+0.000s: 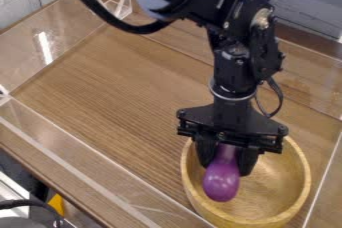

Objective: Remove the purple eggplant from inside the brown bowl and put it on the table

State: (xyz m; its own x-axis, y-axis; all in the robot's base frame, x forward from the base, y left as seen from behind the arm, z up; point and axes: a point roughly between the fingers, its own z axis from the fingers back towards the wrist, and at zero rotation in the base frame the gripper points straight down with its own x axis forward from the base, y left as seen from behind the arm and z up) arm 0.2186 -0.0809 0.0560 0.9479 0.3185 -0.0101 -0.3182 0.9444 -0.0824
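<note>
The small glossy purple toy eggplant (pixel 221 179) shines violet with a paler highlight. The wide round bowl of light tan wood (pixel 297 194) is yellowish inside. The wooden surface (pixel 120 92) is mid-brown with fine, darker grain lines. The matte black end effector (pixel 229 162) hangs from an equally black arm (pixel 201 2).
</note>
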